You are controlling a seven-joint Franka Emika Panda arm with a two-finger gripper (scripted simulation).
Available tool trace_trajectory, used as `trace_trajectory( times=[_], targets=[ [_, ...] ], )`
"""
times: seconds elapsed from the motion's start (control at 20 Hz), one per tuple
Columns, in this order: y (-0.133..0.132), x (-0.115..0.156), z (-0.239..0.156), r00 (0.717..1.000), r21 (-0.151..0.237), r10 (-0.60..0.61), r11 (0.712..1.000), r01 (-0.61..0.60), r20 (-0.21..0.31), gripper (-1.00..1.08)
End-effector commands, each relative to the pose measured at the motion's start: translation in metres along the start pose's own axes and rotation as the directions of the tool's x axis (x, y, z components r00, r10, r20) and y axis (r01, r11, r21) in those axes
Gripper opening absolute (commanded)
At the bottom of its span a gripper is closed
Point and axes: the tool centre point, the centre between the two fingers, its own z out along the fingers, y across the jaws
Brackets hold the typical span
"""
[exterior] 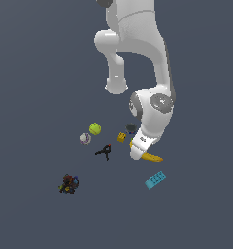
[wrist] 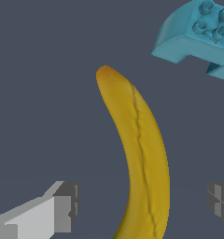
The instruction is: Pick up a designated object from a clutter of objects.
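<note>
**Wrist view: open claw straddling the banana**

Wrist view shows the banana [wrist: 142, 158] lying on the flat dark floor [wrist: 44, 93], running lengthwise between the two fingers [wrist: 58, 210] of the claw [wrist: 142, 203]. The jaws stand wide apart, one on each side of the fruit, with a clear gap between each pad and the peel; nothing is gripped. The banana's darker orange tip points away from the claw, and the blue studded brick [wrist: 198, 37] lies near that tip but apart from it.

In the exterior view the white arm [exterior: 138, 53] bends down over the banana [exterior: 152, 157], hiding only one end of it. The brick [exterior: 156, 179] sits just beyond. Towards the exterior view's left lie a yellow cube [exterior: 121, 137], a dark disc [exterior: 131, 128], a black clamp [exterior: 104, 151], a yellow-green ball [exterior: 94, 128], a whitish ball [exterior: 85, 138] and, well apart, a dark multicoloured lump [exterior: 68, 184]. All rest loose on the floor; no container holds any of them.
</note>
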Motion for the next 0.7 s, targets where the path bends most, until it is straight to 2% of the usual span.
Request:
trace_trajectory(
  times=[0.0, 0.35, 0.6, 0.65],
  targets=[
    [0.000, 0.000, 0.007, 1.000, 0.001, -0.001, 1.000, 0.001, 0.001, 1.00],
    [-0.001, 0.000, 0.040, 1.000, 0.001, -0.005, 1.000, 0.005, 0.000, 1.00],
    [-0.001, 0.000, 0.047, 1.000, 0.000, -0.005, 1.000, 0.005, 0.000, 1.00],
    [-0.001, 0.000, 0.047, 1.000, 0.000, -0.005, 1.000, 0.005, 0.000, -1.00]
  ],
)
